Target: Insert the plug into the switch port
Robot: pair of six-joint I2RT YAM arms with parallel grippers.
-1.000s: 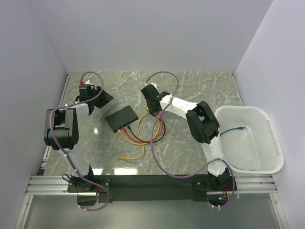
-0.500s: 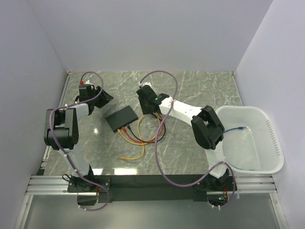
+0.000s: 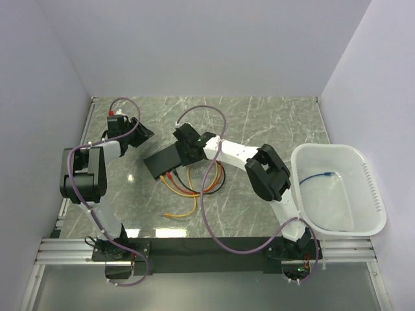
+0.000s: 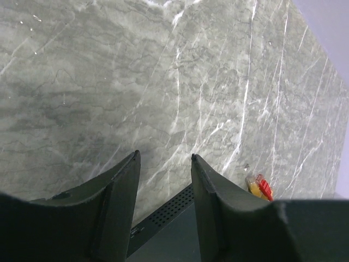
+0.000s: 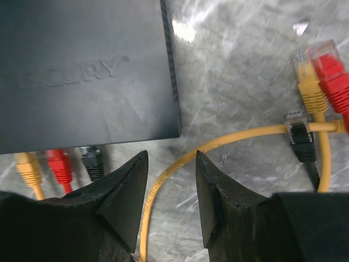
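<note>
Right gripper (image 5: 170,164) hangs low over the marble table (image 5: 234,54), just off the right corner of the switch (image 5: 82,71). Its jaws are partly spread and clamp nothing. A yellow cable (image 5: 229,139) curves across the marble under the gap.

The switch lies flat, matte black, left of table centre in the top view, between the two grippers. Three plugs sit side by side in its near edge: seated yellow plug (image 5: 27,166), seated red plug (image 5: 59,164), seated black plug (image 5: 92,161).

Right of the switch and apart from it, three more lie on the marble. Loose yellow plug (image 5: 308,82) and loose red plug (image 5: 332,71) are touching side by side. Loose black plug (image 5: 299,131) is just beside them, crossing the yellow cable.

Left gripper (image 4: 163,164) is at the far left of the switch, jaws partly spread, marble and the switch's vented edge between them, holding nothing. The vented switch edge shows just below its fingers (image 4: 117,202).

Cable loops (image 3: 194,184) in yellow, red and black trail near of the switch. A white plastic tub (image 3: 371,188) at the table's right edge holds a blue cable (image 3: 321,176).
</note>
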